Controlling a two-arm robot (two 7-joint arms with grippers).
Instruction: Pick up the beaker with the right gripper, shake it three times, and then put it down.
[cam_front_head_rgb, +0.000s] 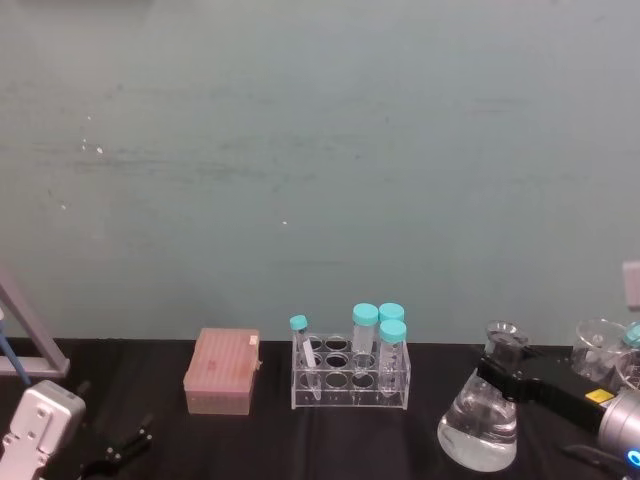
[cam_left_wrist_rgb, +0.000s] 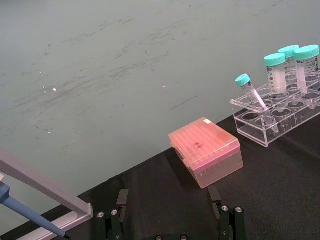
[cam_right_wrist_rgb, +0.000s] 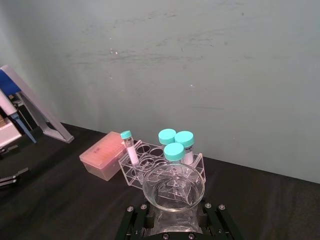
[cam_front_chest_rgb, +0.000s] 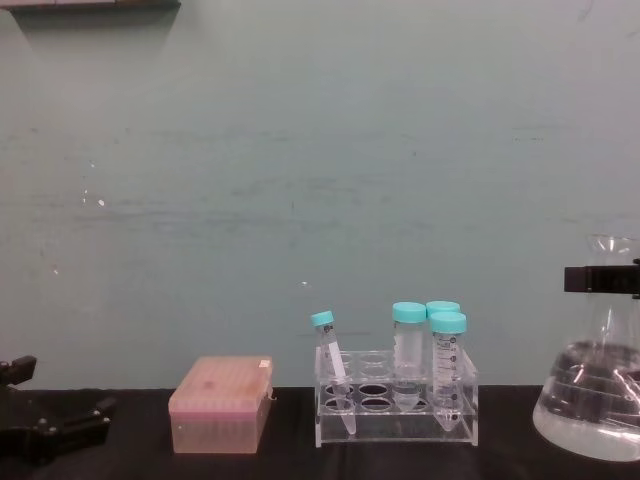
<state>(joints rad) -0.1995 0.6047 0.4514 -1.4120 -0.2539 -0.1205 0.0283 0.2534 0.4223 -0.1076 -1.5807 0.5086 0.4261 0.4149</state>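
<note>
At the near right of the worktop (cam_front_head_rgb: 400, 445), the right end effector (cam_front_head_rgb: 503, 372) is clenched on the neck of the upright beaker (cam_front_head_rgb: 478, 428), which holds clear liquid. At near left, the left end effector (cam_left_wrist_rgb: 168, 194) sits released, fingers spread. Farther back stand the tube rack (cam_front_head_rgb: 350, 385) and, to its left, the pink tip box (cam_front_head_rgb: 222, 372).
</note>
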